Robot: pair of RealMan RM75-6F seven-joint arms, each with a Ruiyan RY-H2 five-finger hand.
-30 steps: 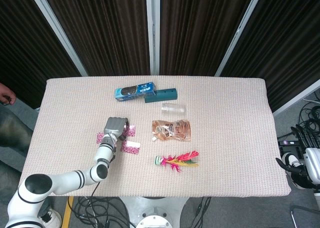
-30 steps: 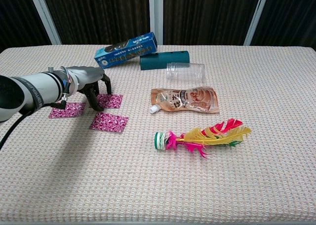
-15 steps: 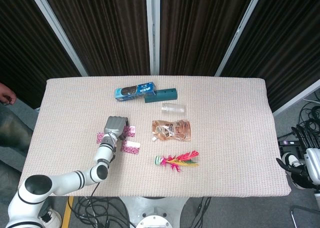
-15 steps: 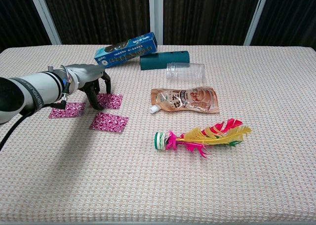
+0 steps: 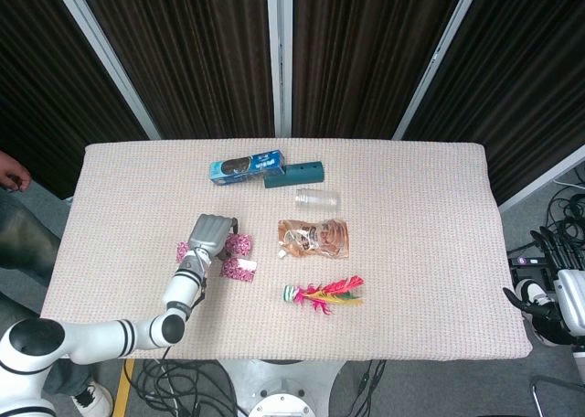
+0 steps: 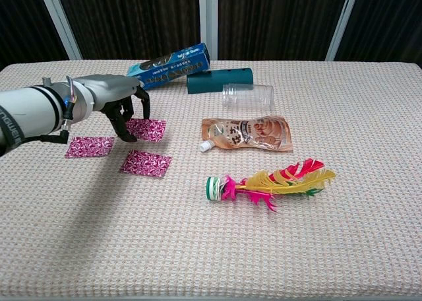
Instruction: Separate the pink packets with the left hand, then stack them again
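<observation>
Lifted since a second ago, the left robot hand (image 6: 122, 103) now pinches one pink packet (image 6: 146, 129) above the table (image 6: 343, 241).

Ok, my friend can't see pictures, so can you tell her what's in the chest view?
The left robot hand pinches one pink packet by its edge, lifting it a little; two more pink packets lie flat nearby on the table. Further right are a blue box, a clear cup, a snack pouch and a feather shuttlecock.
</observation>
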